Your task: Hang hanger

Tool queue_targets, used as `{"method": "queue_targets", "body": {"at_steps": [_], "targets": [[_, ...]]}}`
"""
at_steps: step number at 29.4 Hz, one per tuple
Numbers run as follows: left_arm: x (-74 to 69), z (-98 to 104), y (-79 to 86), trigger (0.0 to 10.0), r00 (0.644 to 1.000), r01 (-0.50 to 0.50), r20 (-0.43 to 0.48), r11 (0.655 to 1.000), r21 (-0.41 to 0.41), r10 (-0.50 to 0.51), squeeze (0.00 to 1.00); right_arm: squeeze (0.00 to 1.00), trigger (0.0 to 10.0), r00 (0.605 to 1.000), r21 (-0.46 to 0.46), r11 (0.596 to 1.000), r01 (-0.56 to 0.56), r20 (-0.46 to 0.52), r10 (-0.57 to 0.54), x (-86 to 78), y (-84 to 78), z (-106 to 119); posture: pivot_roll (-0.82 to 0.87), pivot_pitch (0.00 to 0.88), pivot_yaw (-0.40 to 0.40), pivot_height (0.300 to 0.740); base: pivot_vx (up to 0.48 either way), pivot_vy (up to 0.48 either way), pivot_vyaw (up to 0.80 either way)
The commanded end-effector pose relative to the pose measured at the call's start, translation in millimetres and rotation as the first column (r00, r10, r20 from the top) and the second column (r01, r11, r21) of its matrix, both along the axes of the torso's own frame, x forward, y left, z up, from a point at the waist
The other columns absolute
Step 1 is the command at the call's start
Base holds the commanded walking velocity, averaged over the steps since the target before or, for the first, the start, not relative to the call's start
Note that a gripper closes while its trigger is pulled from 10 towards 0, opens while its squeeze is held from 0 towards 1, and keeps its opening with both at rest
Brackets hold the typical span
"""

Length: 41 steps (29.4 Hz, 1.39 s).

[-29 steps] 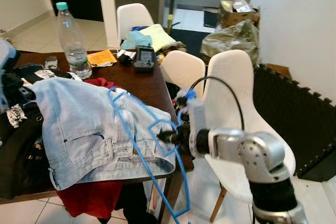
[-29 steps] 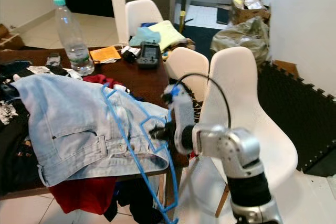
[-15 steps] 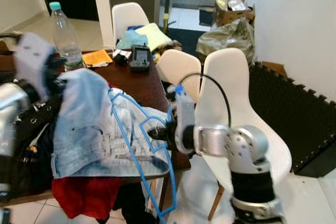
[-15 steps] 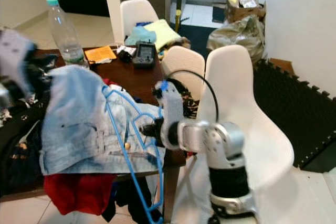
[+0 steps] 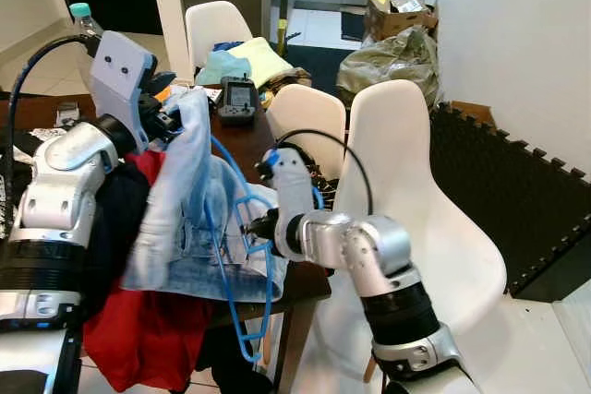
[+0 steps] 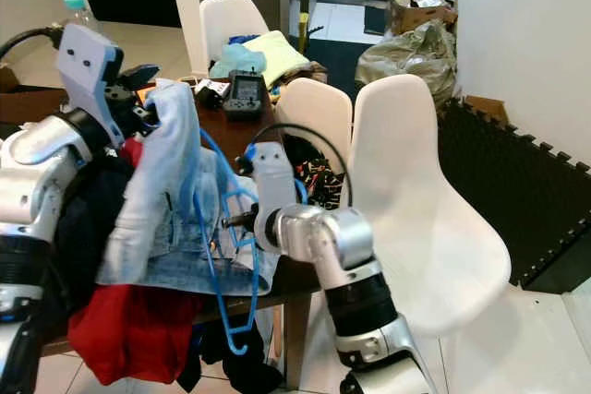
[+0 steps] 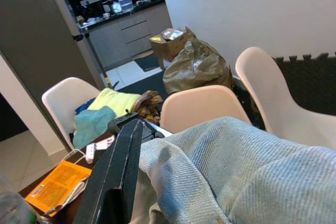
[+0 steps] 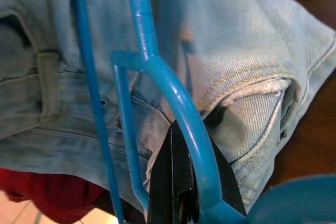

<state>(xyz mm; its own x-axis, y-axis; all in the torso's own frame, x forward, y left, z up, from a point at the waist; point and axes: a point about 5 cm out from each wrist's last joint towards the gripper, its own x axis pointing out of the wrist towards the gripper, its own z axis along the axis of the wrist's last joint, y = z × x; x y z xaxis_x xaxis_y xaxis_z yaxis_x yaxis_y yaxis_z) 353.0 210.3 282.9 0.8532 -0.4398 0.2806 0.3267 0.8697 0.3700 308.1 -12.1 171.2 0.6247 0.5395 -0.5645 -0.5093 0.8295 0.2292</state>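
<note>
Right claw (image 8: 181, 182) is clamped shut on the blue plastic hanger (image 5: 242, 256), gripping its curved bar; the fingertips are partly hidden behind the bar in the right wrist view. The hanger hangs off the worktop's near right corner, one shoulder end dangling below the edge, its upper part threaded against the light-blue jeans (image 5: 189, 219). How far the hanger goes inside the jeans is hard to make out, as denim folds cover it.

Left claw (image 5: 164, 117) is raised above the worktop and has hold of the jeans, lifting one end so the denim drapes down from it. One black finger (image 7: 118, 174) shows in the left wrist view with denim pressed against it; the other finger is hidden under the cloth, so the grip gap can't be seen.

Jeans hang over the near right edge of the dark wooden worktop (image 5: 242, 140), above a red garment (image 5: 148, 339) that spills below the edge. Dark clothes sit behind the left arm, mostly blocked.

Toward the far edge of the worktop: a small black handheld device (image 5: 240, 99), an orange paper (image 7: 55, 190), and a water bottle (image 5: 83, 17) with only its cap end visible behind the left wrist.

White chairs (image 5: 406, 209) stand just beside the worktop's right side, with another at the far end holding yellow and teal cloths (image 5: 245, 57). A brown bag and cardboard box (image 5: 392, 29) sit by the wall beyond.
</note>
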Motion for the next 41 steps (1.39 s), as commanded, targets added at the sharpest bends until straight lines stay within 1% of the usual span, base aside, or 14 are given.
{"method": "queue_targets", "body": {"at_steps": [1,6,8,11,15,19,20,25,27,28,33,36,39,41], "targets": [[-3.0,11,-13.6,10.0,0.997,0.065,0.041,0.997,-0.042,-0.063,0.00,0.00,10.0,0.997,-0.101,0.992,-0.072,-0.007,0.072,-6.2,18.5,-16,0.15,0.069,-0.063,0.740,0.000,0.000,0.00],[-6.8,17,-15.0,10.0,0.993,0.110,0.044,0.990,-0.091,-0.106,0.00,0.00,10.0,0.997,-0.166,0.983,-0.074,0.008,0.077,-5.0,15.9,-24,0.15,0.070,-0.063,0.740,0.000,0.000,0.00],[-18.0,37,-6.0,10.0,0.979,0.200,0.080,0.966,-0.161,-0.189,0.00,0.00,10.0,0.997,-0.241,0.969,-0.053,0.043,0.065,-0.1,5.7,-31,0.15,0.071,-0.062,0.740,0.000,0.000,0.00],[-21.0,43,-2.0,10.0,0.975,0.214,0.093,0.962,-0.168,-0.200,0.00,0.00,10.0,0.997,-0.259,0.965,-0.050,0.050,0.065,0.8,2.9,-33,0.15,0.073,-0.061,0.740,0.000,0.000,0.00],[-38.0,77,19.6,10.0,0.964,0.233,0.166,0.961,-0.146,-0.208,0.00,0.00,10.0,0.996,-0.311,0.949,-0.051,0.060,0.073,1.5,-6.0,-39,0.15,0.075,-0.060,0.740,0.000,0.000,0.00],[-42.6,86,23.7,10.0,0.959,0.241,0.187,0.959,-0.148,-0.212,0.00,0.00,10.0,0.995,-0.315,0.948,-0.053,0.059,0.075,1.4,-6.8,-40,0.15,0.075,-0.060,0.740,0.000,0.000,0.00],[-50.3,98,27.8,10.0,0.949,0.273,0.206,0.949,-0.155,-0.239,0.00,0.00,10.0,0.995,-0.323,0.945,-0.057,0.061,0.081,1.3,-7.3,-41,0.16,0.077,-0.058,0.740,0.000,0.000,0.00],[-68.8,112,32.9,10.0,0.925,0.355,0.193,0.926,-0.128,-0.327,0.00,0.00,10.0,0.993,-0.327,0.943,-0.069,0.064,0.095,1.3,-7.5,-44,0.16,0.077,-0.055,0.740,0.000,0.000,0.00],[-71.5,111,35.0,10.0,0.926,0.359,0.169,0.926,-0.119,-0.337,0.00,0.00,10.0,0.993,-0.327,0.942,-0.070,0.064,0.096,1.3,-7.9,-45,0.16,0.077,-0.055,0.740,0.000,0.000,0.00],[-74.1,103,40.6,10.0,0.935,0.348,0.107,0.933,-0.094,-0.338,0.00,0.00,10.0,0.993,-0.328,0.942,-0.069,0.064,0.095,1.6,-10.2,-46,0.16,0.078,-0.054,0.740,0.000,0.000,0.00],[-74.1,94,45.8,10.0,0.947,0.320,0.065,0.944,-0.075,-0.316,0.00,0.00,10.0,0.994,-0.328,0.942,-0.064,0.066,0.090,2.7,-12.8,-45,0.16,0.078,-0.056,0.740,0.000,0.000,0.00],[-69.3,79,47.7,10.0,0.955,0.298,0.008,0.951,-0.089,-0.298,0.00,0.00,10.0,0.994,-0.325,0.945,-0.041,0.079,0.070,7.2,-18.1,-43,0.16,0.077,-0.057,0.740,0.000,0.000,0.00],[-56.2,43,43.7,10.0,0.958,0.252,-0.110,0.962,-0.109,-0.264,0.00,0.00,10.0,0.992,-0.290,0.957,0.009,0.125,0.029,17.2,-28.1,-32,0.16,0.075,-0.055,0.740,0.000,0.000,0.00],[-52.1,31,42.4,10.0,0.958,0.231,-0.147,0.967,-0.109,-0.246,0.00,0.00,10.0,0.990,-0.273,0.962,0.023,0.142,0.017,20.2,-31.3,-27,0.16,0.075,-0.055,0.740,0.000,0.000,0.00]]}}
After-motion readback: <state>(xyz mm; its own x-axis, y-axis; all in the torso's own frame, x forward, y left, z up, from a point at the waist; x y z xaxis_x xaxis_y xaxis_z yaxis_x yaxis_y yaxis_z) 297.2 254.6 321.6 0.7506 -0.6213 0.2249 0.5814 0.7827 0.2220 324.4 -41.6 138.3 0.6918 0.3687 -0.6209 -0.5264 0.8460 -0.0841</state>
